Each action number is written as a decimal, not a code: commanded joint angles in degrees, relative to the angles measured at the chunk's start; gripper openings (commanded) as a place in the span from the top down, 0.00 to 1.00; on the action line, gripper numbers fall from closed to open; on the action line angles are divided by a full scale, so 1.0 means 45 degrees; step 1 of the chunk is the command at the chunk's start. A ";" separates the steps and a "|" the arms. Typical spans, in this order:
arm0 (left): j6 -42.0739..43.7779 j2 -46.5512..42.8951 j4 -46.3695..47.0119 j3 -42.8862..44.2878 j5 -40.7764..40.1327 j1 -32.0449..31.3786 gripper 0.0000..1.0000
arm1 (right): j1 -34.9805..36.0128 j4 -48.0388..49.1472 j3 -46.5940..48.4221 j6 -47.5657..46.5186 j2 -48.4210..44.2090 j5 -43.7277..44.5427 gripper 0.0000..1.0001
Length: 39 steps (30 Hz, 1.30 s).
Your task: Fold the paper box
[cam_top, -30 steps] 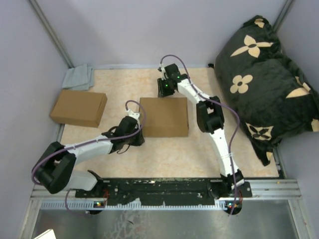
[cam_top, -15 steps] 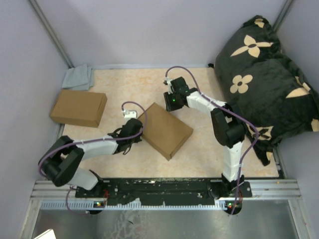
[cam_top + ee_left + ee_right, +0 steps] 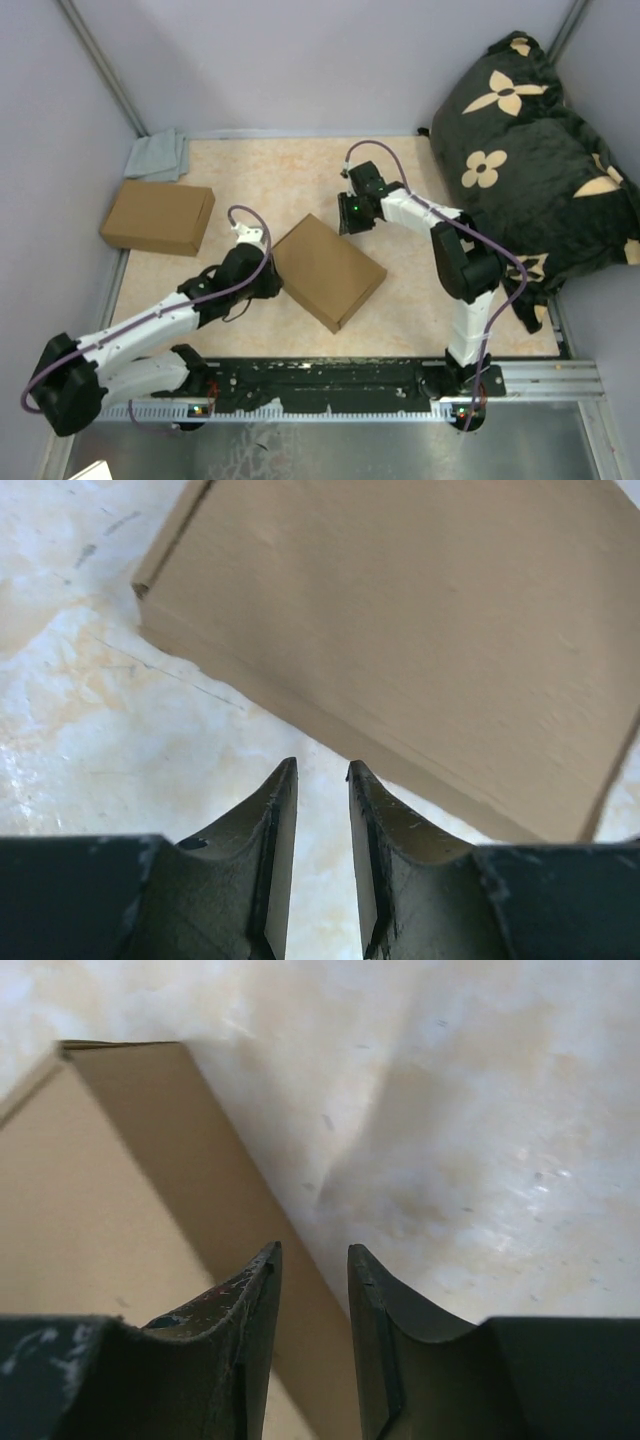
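The paper box point(image 3: 328, 270) is a closed shallow brown cardboard box, lying turned diagonally on the table's middle. In the left wrist view it point(image 3: 400, 630) lies just ahead of the fingertips. My left gripper point(image 3: 271, 287) point(image 3: 320, 765) is at its left corner, its jaws nearly together and empty. My right gripper point(image 3: 347, 222) point(image 3: 313, 1248) is at the box's far corner, its jaws also nearly together and empty, hanging over the box's side wall point(image 3: 90, 1210). I cannot tell whether either gripper touches the box.
A second, similar brown box point(image 3: 157, 217) lies at the left. A grey cloth point(image 3: 158, 156) sits in the far left corner. A black flowered cushion point(image 3: 530, 150) fills the right side. Grey walls surround the beige table point(image 3: 250, 180).
The box has turned from square to diagonal and shifted slightly nearer. The right gripper moved right and nearer along the far corner. The left arm stretched out, its gripper staying at the box's left corner.
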 commanded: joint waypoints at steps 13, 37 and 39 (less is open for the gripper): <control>-0.0235 -0.2887 -0.2245 0.0952 0.0861 -0.0161 0.66 | 0.2673 0.0920 0.1461 0.0389 -0.0180 -0.0011 0.65; -0.5280 0.0697 -0.5643 -0.0300 -0.2724 -0.0119 0.64 | 0.0319 0.1099 -0.6030 0.1112 -0.9260 0.3816 0.49; -0.5781 0.0041 -0.6380 -0.0116 -0.3417 -0.0110 0.63 | 0.0324 0.1239 -0.6202 0.1140 -0.9256 0.3673 0.49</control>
